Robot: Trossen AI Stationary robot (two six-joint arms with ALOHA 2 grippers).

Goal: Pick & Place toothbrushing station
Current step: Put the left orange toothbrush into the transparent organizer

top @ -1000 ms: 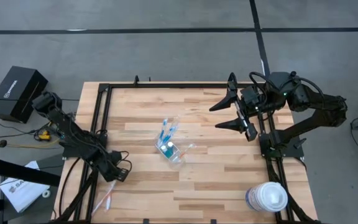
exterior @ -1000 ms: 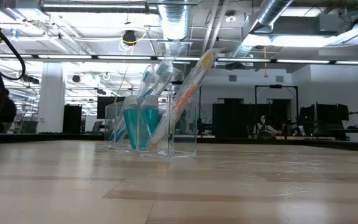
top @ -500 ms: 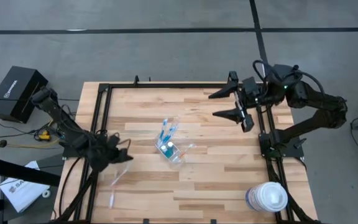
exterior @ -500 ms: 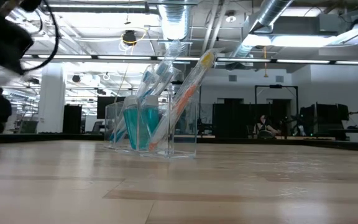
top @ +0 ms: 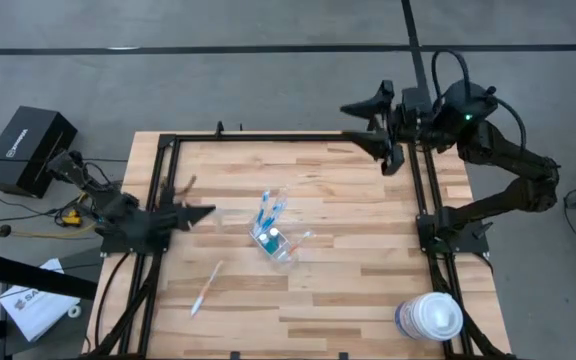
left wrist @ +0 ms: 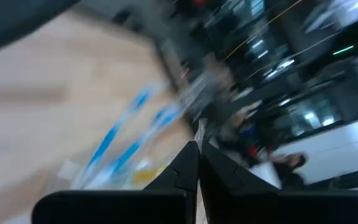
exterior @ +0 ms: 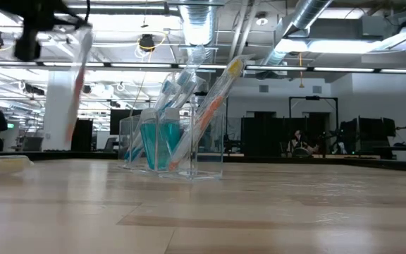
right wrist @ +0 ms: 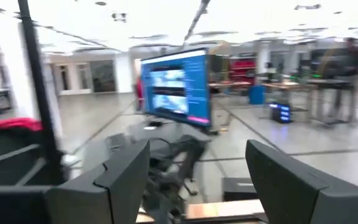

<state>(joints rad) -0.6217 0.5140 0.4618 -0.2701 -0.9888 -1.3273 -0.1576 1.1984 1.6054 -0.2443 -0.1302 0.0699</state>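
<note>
The clear cup [top: 275,237] stood near the middle of the counter [top: 348,290], holding blue toothbrushes [top: 267,211] and an orange one [exterior: 213,95]; another toothbrush [top: 205,288] lay loose on the counter to its left and nearer. The left pincer [top: 196,213] was raised at the counter's left edge with its fingers closed together. The right pincer [top: 361,121] was raised over the far right corner, fingers spread wide and holding nothing.

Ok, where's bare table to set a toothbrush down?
Widest bare patch: between the clear cup and the right rail, up to the white-lidded tub. The near edge between the loose toothbrush and tub is also bare. Left is crowded: the left gripper hovers there.
</note>
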